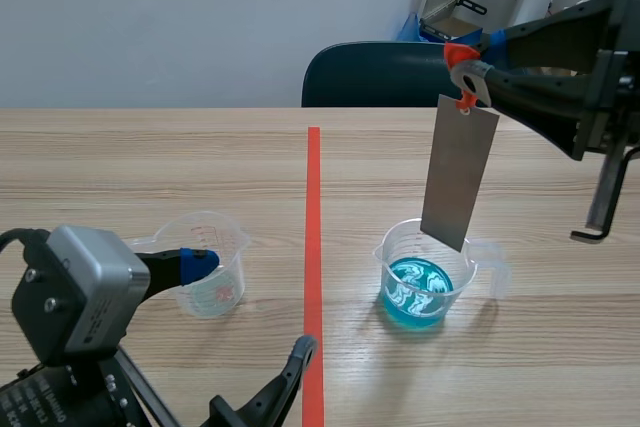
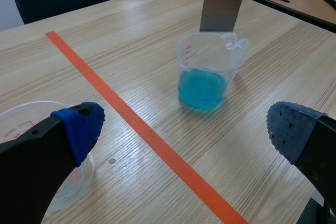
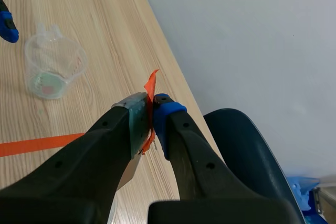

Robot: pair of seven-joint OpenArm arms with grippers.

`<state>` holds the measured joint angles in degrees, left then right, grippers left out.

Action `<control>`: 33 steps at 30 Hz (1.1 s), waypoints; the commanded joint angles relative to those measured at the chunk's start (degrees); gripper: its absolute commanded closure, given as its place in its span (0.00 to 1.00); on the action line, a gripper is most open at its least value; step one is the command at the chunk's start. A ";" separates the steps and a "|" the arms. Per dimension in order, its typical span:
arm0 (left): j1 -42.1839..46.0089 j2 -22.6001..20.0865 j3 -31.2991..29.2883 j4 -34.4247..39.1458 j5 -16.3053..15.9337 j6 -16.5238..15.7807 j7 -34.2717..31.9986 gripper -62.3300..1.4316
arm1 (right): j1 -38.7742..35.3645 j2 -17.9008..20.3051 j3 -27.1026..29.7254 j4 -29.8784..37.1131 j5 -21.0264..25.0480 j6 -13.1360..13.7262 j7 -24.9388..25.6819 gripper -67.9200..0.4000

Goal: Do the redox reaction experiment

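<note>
Right gripper (image 3: pixel 152 115) clamps metal strip (image 1: pixel 458 177) above blue-liquid beaker (image 1: pixel 395 272) (left gripper (image 2: pixel 186 127) agape); crooked descent risks rim strike, spill.

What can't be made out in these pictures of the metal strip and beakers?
The metal strip: scene view, lower end overlaps the rim of the beaker of blue liquid; inside or above, unclear.
Strip's top: cut off by the left wrist view's edge.
Beaker scale marks: too small to read.
The clear beaker: left wrist view, partly behind the left gripper.
Right wrist view: the right gripper hides that blue beaker.
</note>
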<state>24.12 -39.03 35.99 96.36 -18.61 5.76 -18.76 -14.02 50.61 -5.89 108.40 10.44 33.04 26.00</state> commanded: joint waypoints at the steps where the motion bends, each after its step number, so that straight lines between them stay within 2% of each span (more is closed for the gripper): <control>1: 0.15 0.92 0.31 0.46 0.04 -0.33 -1.18 0.00 | 0.37 0.15 -0.52 -0.33 -0.09 -0.39 2.05 0.98; 10: 0.15 0.92 0.31 0.46 0.04 -0.33 -1.18 0.00 | 0.44 -0.68 -3.02 -4.98 -2.36 -0.44 7.13 0.98; 18: 0.15 0.92 0.31 0.46 0.04 -0.33 -1.18 0.00 | 1.66 -4.83 -4.85 -10.43 -10.86 -0.46 12.48 0.98; 29: 0.15 1.07 0.31 0.46 0.04 -0.35 -1.16 0.00 | 9.14 -9.57 -10.01 -21.55 -20.52 -0.59 19.47 0.98; 33: 0.15 1.07 0.31 0.46 0.04 -0.35 -1.18 0.00 | 10.75 -10.75 -11.17 -24.85 -22.34 -0.55 20.92 0.98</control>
<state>24.12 -38.39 36.03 96.33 -18.61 5.76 -18.76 -4.08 39.35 -17.50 82.76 -12.69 32.62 45.45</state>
